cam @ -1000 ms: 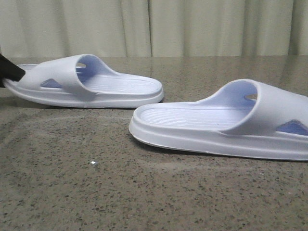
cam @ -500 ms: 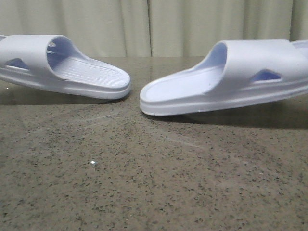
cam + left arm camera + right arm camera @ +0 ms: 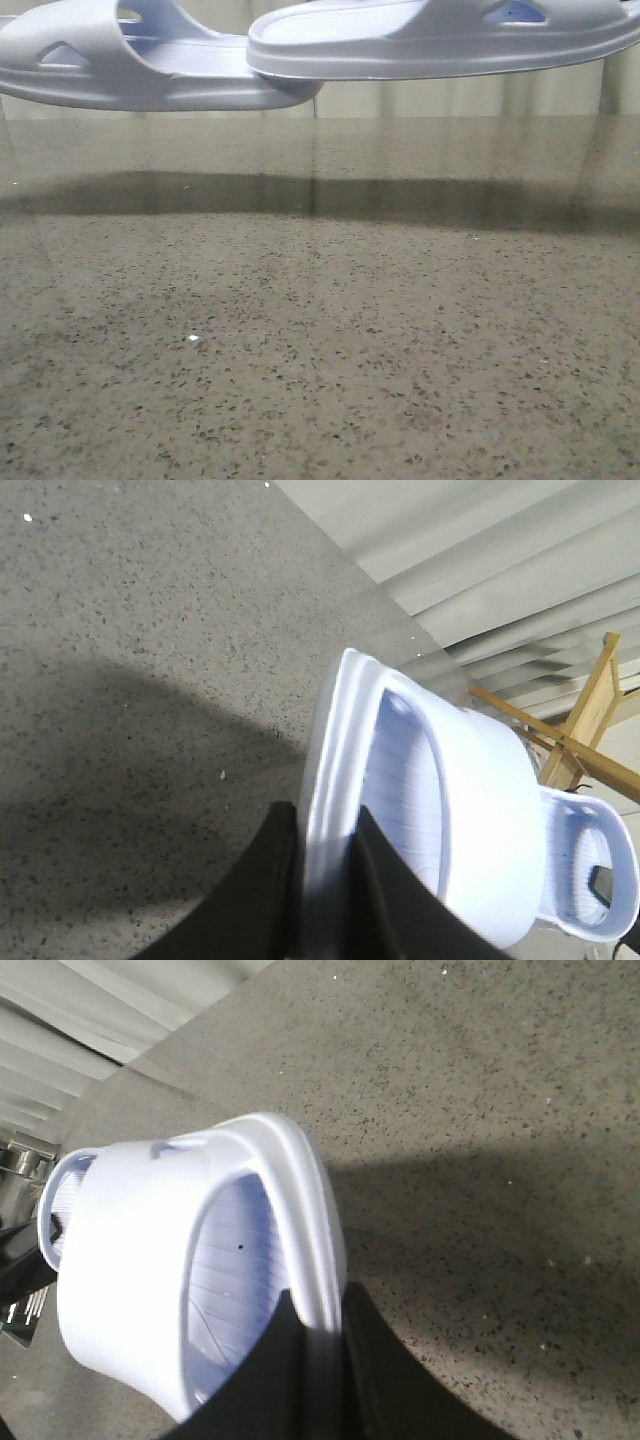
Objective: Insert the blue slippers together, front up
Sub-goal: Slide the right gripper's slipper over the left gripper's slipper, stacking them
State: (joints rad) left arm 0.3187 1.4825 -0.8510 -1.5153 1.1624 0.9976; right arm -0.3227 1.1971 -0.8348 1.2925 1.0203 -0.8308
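Note:
Both pale blue slippers hang in the air at the top of the front view, soles down and open heel ends facing each other. The right slipper (image 3: 440,40) overlaps in front of the left slipper's (image 3: 130,60) heel end. Only the tip of my right gripper shows in the front view. In the left wrist view my left gripper (image 3: 325,830) is shut on the toe-end rim of the left slipper (image 3: 470,810), with the other slipper (image 3: 590,870) just beyond it. In the right wrist view my right gripper (image 3: 315,1320) is shut on the toe-end rim of the right slipper (image 3: 130,1270).
The speckled stone table (image 3: 320,340) lies below, with the slippers' dark shadow band (image 3: 320,200) across its far part. A pale curtain (image 3: 400,100) hangs behind. A wooden frame (image 3: 590,710) stands beyond the table in the left wrist view.
Both slippers have risen from the table to the top of the view and moved toward each other. Their heel ends now overlap, where before they were apart.

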